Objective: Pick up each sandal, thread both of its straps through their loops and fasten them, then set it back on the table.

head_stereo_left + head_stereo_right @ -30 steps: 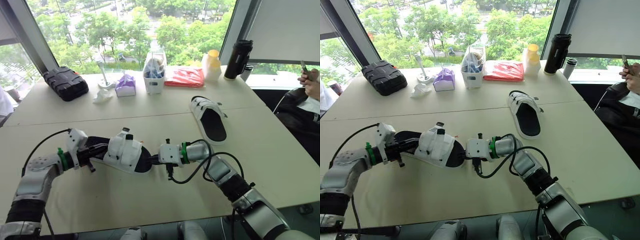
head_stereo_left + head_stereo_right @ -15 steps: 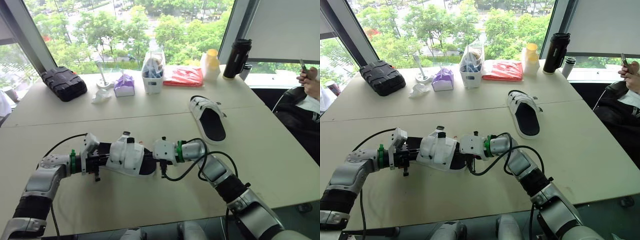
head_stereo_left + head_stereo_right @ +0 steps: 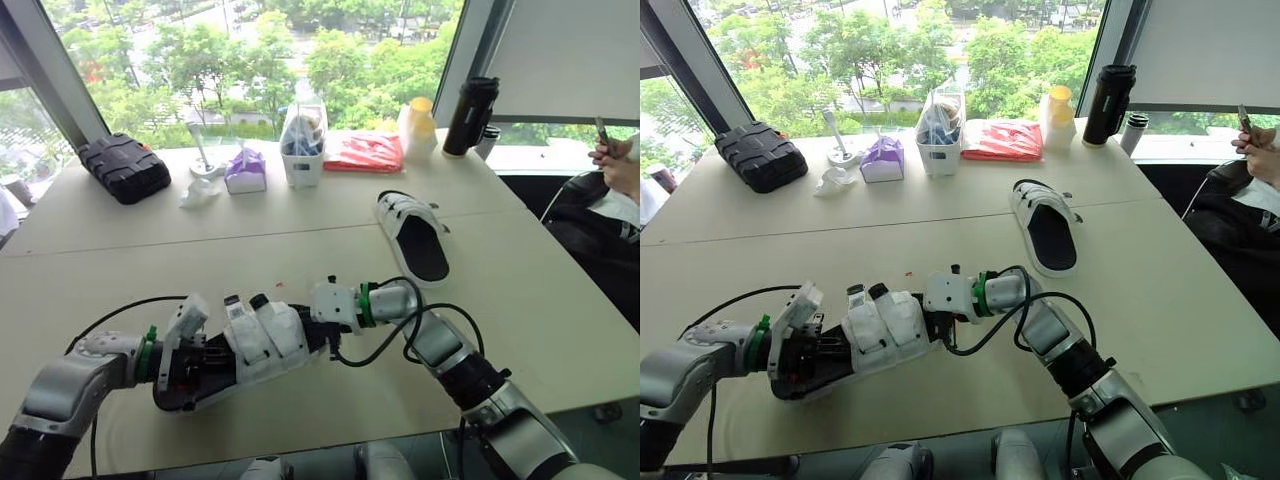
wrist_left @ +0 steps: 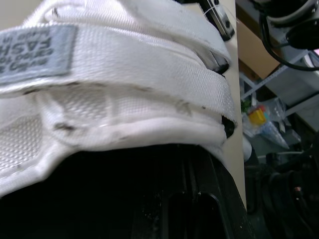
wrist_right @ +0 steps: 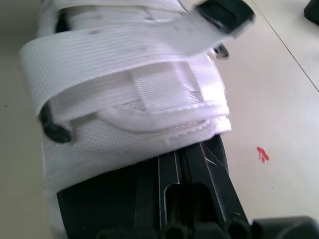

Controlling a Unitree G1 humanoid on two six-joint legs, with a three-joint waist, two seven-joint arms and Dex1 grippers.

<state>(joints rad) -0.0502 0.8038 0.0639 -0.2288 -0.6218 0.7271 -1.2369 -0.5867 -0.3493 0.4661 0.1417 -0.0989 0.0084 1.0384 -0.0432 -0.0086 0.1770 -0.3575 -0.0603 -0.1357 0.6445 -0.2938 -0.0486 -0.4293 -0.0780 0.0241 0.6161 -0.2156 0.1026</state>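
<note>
A white-strapped sandal with a black footbed point(image 3: 262, 338) is held just above the front of the table, tilted, between both grippers. My left gripper point(image 3: 192, 368) is shut on its near-left end. At the other end, my right gripper point(image 3: 322, 322) is shut on it. Two strap ends with black tips point(image 3: 232, 302) stick up along its far side; one tip point(image 5: 225, 15) hangs loose over the white straps point(image 5: 124, 64). The left wrist view has the stacked white straps point(image 4: 124, 69) above the dark footbed. The second sandal point(image 3: 420, 238) lies flat on the table at the right, apart from both grippers.
Along the window edge stand a black case point(image 3: 125, 166), a purple tissue pack point(image 3: 245, 172), a white bin point(image 3: 304, 142), a red bag point(image 3: 364, 152), a yellow-capped bottle point(image 3: 419, 122) and a black flask point(image 3: 468, 116). A person's hand with a phone point(image 3: 618, 160) is at the far right.
The held sandal has swung its left end toward the table's front edge and tilted. My left arm drew back with it; my right gripper rose slightly, barely moving sideways.
</note>
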